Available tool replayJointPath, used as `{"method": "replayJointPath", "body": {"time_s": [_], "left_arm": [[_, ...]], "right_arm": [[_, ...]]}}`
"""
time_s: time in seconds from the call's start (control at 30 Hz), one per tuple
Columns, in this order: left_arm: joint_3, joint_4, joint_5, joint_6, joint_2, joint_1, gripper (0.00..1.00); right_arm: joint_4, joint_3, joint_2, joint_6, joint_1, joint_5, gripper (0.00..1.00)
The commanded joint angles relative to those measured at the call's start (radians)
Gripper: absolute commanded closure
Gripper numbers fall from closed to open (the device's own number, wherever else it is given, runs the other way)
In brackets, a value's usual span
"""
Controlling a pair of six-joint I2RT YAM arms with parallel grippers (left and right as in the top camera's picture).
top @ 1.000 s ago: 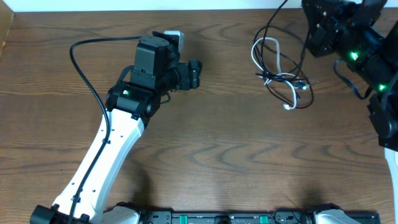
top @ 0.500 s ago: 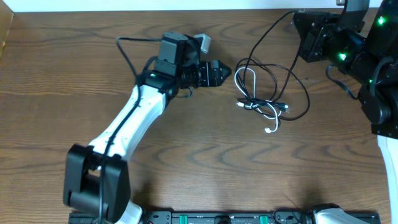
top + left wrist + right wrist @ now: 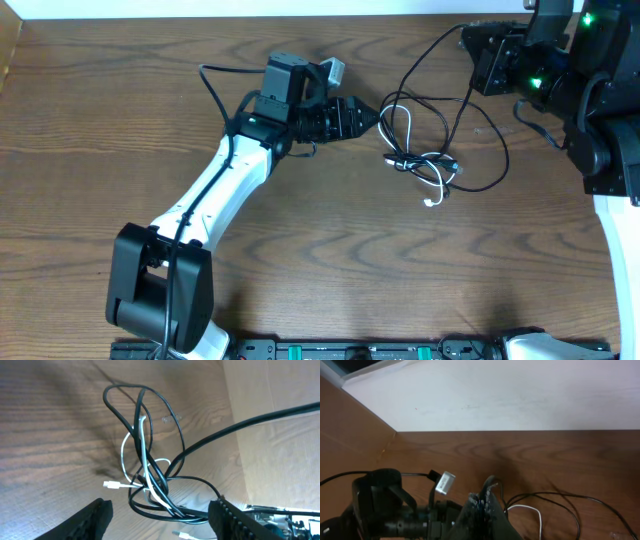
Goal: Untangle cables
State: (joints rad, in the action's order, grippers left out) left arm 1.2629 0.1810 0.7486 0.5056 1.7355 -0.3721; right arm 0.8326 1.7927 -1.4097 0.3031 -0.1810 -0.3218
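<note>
The cables (image 3: 428,158) hang in one loose knot above the table, just ahead of my left gripper (image 3: 372,117), whose tips point straight at the nearest loops. From the left wrist view the knot sits in line with the gap between the two fingers (image 3: 97,515). These stand spread wide, touching nothing, with the strands just beyond their tips. A white cable (image 3: 146,450) threads up through the middle of the black loops, and its small white plug (image 3: 432,204) hangs above the wood at the side of the knot away from those fingers. One black cable (image 3: 440,45) leaves the knot and rises toward my right gripper (image 3: 487,491), which hangs over the far right corner, well apart from the tangle. Its fingers are pressed together, and the black strand bends sharply right at their tips, so I read it as nipped there. Beyond those tips the right wrist view also catches the left arm (image 3: 385,505) low in the picture. Below lies a brown table (image 3: 420,270) with strong wavy grain and a dull sheen. A plain white wall (image 3: 520,395) runs along its far edge, and a tan panel (image 3: 350,420) stands at one side. A black rail (image 3: 350,351) with green marks lines the near edge.
</note>
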Motion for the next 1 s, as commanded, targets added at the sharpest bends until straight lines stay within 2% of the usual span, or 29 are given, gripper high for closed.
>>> {"method": "replayJointPath", "body": {"time_s": [0.0,0.13,0.17,0.4,0.73,0.97], "left_arm": [[0.005,0.008,-0.059,0.040,0.023,-0.029,0.36],[0.005,-0.005,-0.092,0.092,0.061,-0.047,0.36],[0.005,-0.005,-0.114,0.107,0.074,-0.052,0.41],[0.005,-0.046,-0.174,0.188,0.121,-0.058,0.51],[0.004,-0.115,-0.174,0.214,0.132,-0.091,0.51],[0.002,-0.097,-0.249,0.214,0.137,-0.101,0.66]], "right_arm": [[-0.005,0.011,0.002,-0.009,-0.004,-0.011,0.99],[0.000,0.011,0.002,-0.009,-0.004,-0.011,0.99],[0.002,0.011,0.002,-0.009,-0.004,-0.011,0.99],[0.014,0.011,0.002,-0.009,-0.004,-0.011,0.99],[0.032,0.011,0.002,-0.009,-0.004,-0.011,0.99],[0.042,0.011,0.002,-0.009,-0.004,-0.010,0.99]]}}
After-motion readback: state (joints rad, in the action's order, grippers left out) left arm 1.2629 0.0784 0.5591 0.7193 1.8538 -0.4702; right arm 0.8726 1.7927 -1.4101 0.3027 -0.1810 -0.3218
